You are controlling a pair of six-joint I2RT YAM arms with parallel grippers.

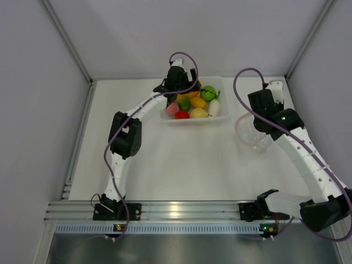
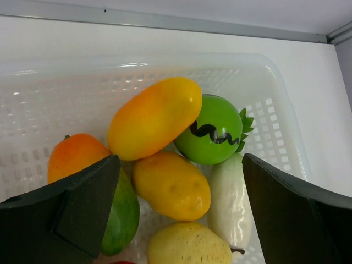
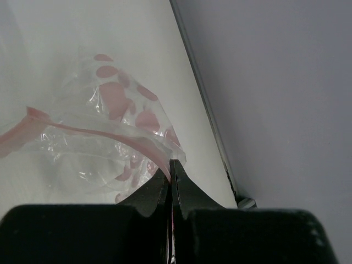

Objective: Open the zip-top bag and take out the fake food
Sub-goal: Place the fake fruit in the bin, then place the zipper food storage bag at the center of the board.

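Observation:
The fake food lies in a white perforated basket at the table's back: yellow, orange, green, white, pink and red pieces. In the left wrist view I see a yellow-orange mango, a green watermelon, a white radish and a yellow pear. My left gripper is open and empty just above them. The clear zip-top bag with pink spots sits at the right, open-mouthed. My right gripper is shut on its pink zip strip.
The basket's walls surround the food. The right side wall and its metal rail run close beside the bag. The back wall rail lies just beyond the basket.

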